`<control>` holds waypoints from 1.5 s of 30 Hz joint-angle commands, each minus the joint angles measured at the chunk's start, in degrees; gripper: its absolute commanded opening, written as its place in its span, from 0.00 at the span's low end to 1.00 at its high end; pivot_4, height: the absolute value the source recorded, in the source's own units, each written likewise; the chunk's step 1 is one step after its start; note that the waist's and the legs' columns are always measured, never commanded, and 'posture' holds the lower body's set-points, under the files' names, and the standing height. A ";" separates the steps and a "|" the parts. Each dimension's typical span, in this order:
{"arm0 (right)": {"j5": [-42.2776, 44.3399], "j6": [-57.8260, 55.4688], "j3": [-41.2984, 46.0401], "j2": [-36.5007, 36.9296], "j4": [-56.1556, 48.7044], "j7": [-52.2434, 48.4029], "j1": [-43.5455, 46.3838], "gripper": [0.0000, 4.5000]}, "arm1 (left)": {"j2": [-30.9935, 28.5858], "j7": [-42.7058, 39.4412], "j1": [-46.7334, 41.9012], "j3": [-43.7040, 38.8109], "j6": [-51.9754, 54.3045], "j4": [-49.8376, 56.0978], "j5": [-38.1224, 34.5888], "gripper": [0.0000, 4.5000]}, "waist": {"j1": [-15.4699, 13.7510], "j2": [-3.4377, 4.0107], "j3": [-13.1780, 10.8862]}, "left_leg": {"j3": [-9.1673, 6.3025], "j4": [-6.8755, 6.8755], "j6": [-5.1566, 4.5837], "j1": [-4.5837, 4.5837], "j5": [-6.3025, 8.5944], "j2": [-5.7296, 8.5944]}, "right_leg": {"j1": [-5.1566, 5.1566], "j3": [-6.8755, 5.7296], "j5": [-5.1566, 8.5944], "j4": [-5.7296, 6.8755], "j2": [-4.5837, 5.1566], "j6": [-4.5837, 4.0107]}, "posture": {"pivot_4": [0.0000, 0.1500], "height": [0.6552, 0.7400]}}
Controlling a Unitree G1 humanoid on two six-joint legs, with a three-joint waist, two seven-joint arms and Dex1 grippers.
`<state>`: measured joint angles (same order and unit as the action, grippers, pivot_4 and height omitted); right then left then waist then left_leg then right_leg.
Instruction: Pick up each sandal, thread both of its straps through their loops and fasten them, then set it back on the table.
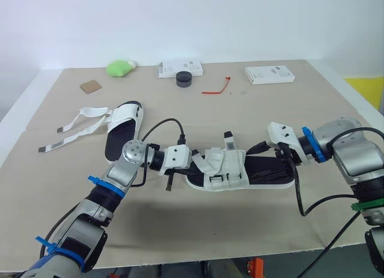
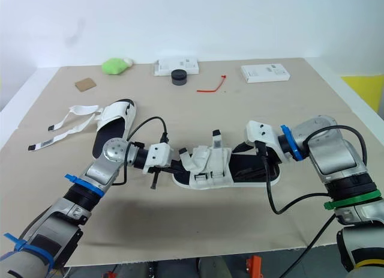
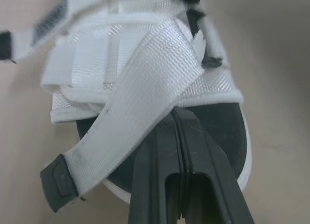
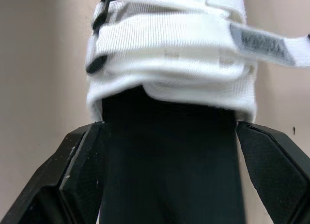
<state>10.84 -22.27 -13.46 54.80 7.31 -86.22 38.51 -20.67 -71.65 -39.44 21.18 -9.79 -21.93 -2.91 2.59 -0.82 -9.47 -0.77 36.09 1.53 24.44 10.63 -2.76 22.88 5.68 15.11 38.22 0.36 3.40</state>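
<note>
A white-strapped sandal with a black sole [image 1: 264,170] lies across the middle of the table. My left gripper [image 1: 193,164] is at its toe end. In the left wrist view that gripper [image 3: 178,115] is shut beside a loose white strap [image 3: 145,103] that crosses the toe. My right gripper [image 1: 287,161] is at the heel, and its fingers [image 4: 82,171] clamp the black sole [image 4: 169,166] from both sides. A second sandal [image 1: 123,128] rests to the left with its two straps [image 1: 72,131] spread loose on the table.
Along the far edge are a green lump [image 1: 120,68], a white box [image 1: 180,68], a black cylinder [image 1: 184,79], a red zip tie [image 1: 217,87] and another white box [image 1: 270,74]. A cardboard scrap [image 1: 92,86] lies at the far left.
</note>
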 commanded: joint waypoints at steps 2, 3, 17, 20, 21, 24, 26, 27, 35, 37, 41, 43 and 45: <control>1.01 -1.09 2.74 1.44 -3.50 0.37 -0.23 0.98 | -1.37 1.39 1.00 2.18 -2.30 0.07 4.30 0.00 | 0.00 0.01 0.00 | 0.00 0.08 0.00 -0.01 0.00 0.00 | -0.03 0.00 -0.02 0.01 0.00 0.04 | 1.00 1.00; 1.07 -1.30 2.95 1.68 -3.88 0.43 -0.36 0.98 | -1.75 1.39 1.20 2.63 -2.96 0.10 4.96 0.00 | 0.01 0.00 0.00 | 0.00 0.11 0.00 -0.01 0.00 0.00 | -0.03 0.01 -0.04 0.02 0.00 0.05 | 1.00 1.00; 20.81 -34.92 18.24 3.27 -5.39 6.15 9.86 0.98 | -1.04 2.08 2.54 3.77 -2.47 1.61 5.75 0.00 | 0.03 0.10 0.05 | 0.19 0.22 0.00 -0.10 0.00 -0.01 | -0.10 0.21 -0.12 0.04 0.01 0.12 | 1.00 1.00; 22.05 -47.47 15.83 -1.43 -5.71 14.06 16.10 0.98 | -0.89 1.90 2.57 3.62 -2.03 1.95 5.41 0.00 | 0.05 0.10 0.07 | 0.19 0.21 -0.01 -0.14 0.00 -0.04 | -0.10 0.21 -0.26 0.04 0.00 -0.14 | 1.00 1.00; 22.46 -53.16 14.80 -3.71 -5.12 16.86 18.74 0.98 | -0.77 1.81 2.52 3.54 -1.81 2.00 5.21 0.00 | 0.15 0.10 0.08 | 0.17 0.21 0.00 -0.14 0.00 -0.04 | -0.10 0.18 -0.23 0.04 -0.01 -0.10 | 1.00 1.00; 22.76 -68.27 14.37 -13.87 1.60 26.43 27.65 0.98 | -0.27 1.79 2.24 3.31 -1.32 1.99 4.91 0.00 | 0.18 0.22 0.12 | 0.28 0.22 -0.02 -0.14 -0.01 -0.07 | 0.02 0.31 -0.26 0.11 -0.03 -0.11 | 1.00 1.00; 24.03 -70.23 12.80 -17.11 5.77 30.86 30.12 0.98 | -0.02 1.91 2.17 3.31 -1.46 1.90 5.04 0.00 | -0.15 0.21 0.12 | 0.30 0.22 -0.10 -0.07 -0.06 -0.01 | 0.17 0.38 -0.32 0.28 -0.02 -0.13 | 1.00 1.00; 25.30 -70.23 11.48 -17.32 6.21 31.96 30.25 0.98 | 0.11 2.02 2.15 3.31 -1.47 1.89 5.10 0.00 | -0.61 0.19 0.13 | 0.26 0.23 -0.11 0.01 -0.07 0.00 | 0.19 0.32 -0.31 0.30 -0.02 -0.17 | 1.00 1.00; 41.62 -70.23 0.11 -13.20 0.08 36.34 25.02 0.98 | 0.34 3.02 2.51 3.24 -1.48 2.67 5.70 0.00 | -1.24 0.19 0.13 | 0.14 0.25 -0.25 0.46 0.06 0.05 | 0.48 0.15 -0.21 0.24 0.06 -0.28 | 1.00 1.00; 44.00 -70.23 -1.10 -12.59 -1.28 37.86 23.06 0.98 | -0.11 3.16 2.87 3.49 -1.92 2.91 6.28 0.00 | -1.19 0.19 0.13 | 0.10 0.28 -0.25 0.45 0.06 0.05 | 0.46 0.12 -0.21 0.25 0.05 -0.28 | 1.00 1.00; 44.49 -70.23 -1.46 -13.99 -0.40 41.23 21.38 0.98 | -0.92 3.71 2.97 4.47 -2.40 3.10 8.12 0.00 | -0.96 0.19 0.13 | 0.09 0.33 -0.34 0.38 0.00 0.02 | 0.44 0.14 -0.24 0.27 -0.01 -0.13 | 1.00 1.00; 43.78 -70.23 -1.19 -15.34 1.44 42.48 21.59 0.98 | -1.29 3.95 2.79 4.96 -2.55 3.16 9.18 0.00 | -0.67 0.18 0.14 | 0.09 0.33 -0.45 0.35 -0.07 0.01 | 0.44 0.14 -0.26 0.28 -0.05 -0.05 | 1.00 1.00; 42.74 -70.23 -0.44 -16.90 3.48 43.59 22.34 0.98 | -1.63 4.36 2.47 5.37 -3.09 2.95 10.15 0.00 | -0.48 0.18 0.14 | 0.08 0.32 -0.50 0.24 -0.09 -0.03 | 0.34 0.14 -0.27 0.29 -0.11 -0.03 | 1.00 1.00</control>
<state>54.13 -92.59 -15.61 38.69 9.57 -43.64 59.17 -21.46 -66.77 -37.96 23.31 -12.88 -17.36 3.68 2.11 -0.64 -9.33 -0.69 36.42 0.99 24.67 10.51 -2.80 23.22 5.83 14.83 38.52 0.25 3.38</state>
